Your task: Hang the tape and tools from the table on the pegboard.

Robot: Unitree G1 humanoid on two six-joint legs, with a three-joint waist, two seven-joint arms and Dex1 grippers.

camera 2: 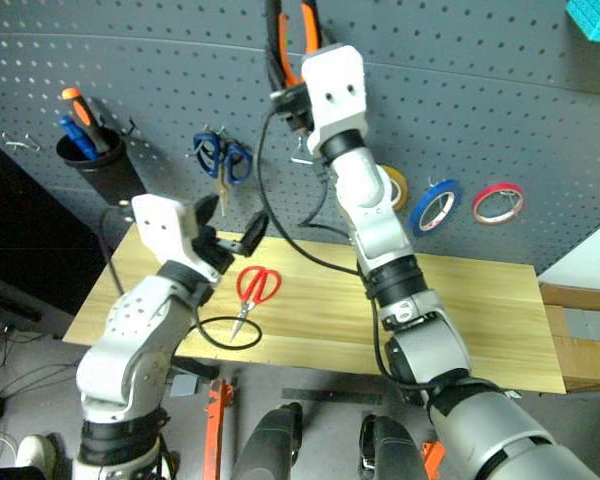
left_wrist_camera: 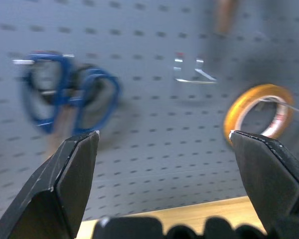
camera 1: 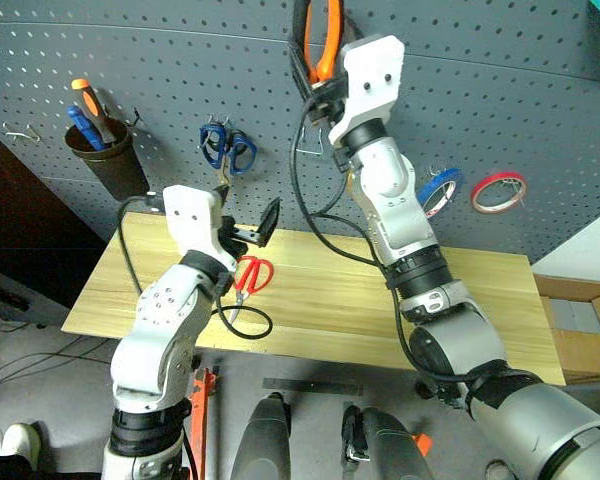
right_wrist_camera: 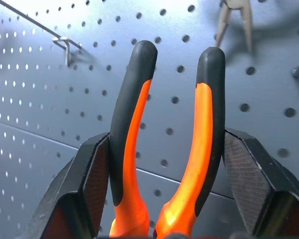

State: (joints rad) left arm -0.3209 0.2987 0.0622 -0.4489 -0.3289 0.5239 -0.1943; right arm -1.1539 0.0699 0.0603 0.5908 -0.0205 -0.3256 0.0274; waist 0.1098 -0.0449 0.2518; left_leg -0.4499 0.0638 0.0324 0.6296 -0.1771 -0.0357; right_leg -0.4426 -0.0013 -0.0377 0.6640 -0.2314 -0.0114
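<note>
My right gripper (right_wrist_camera: 165,149) is raised high against the dark grey pegboard (camera 1: 540,90), shut on the pliers (camera 1: 320,45), whose orange-and-black handles (right_wrist_camera: 134,124) stick out past its fingers toward the board. The red-handled scissors (camera 2: 252,288) lie on the light wooden table (camera 1: 480,300) at the left. My left gripper (left_wrist_camera: 163,134) hovers open and empty just above and behind them, facing the board. The blue tape (camera 1: 438,190) hangs on the pegboard to the right of my right arm.
On the board hang blue-handled scissors (camera 1: 227,145), a yellow tape roll (left_wrist_camera: 259,109), a red tape roll (camera 1: 498,190) and a black cup (camera 1: 105,160) holding tool handles. A bare metal hook (left_wrist_camera: 189,72) sits between the blue scissors and the yellow roll. A cardboard box (camera 1: 580,330) stands at the right.
</note>
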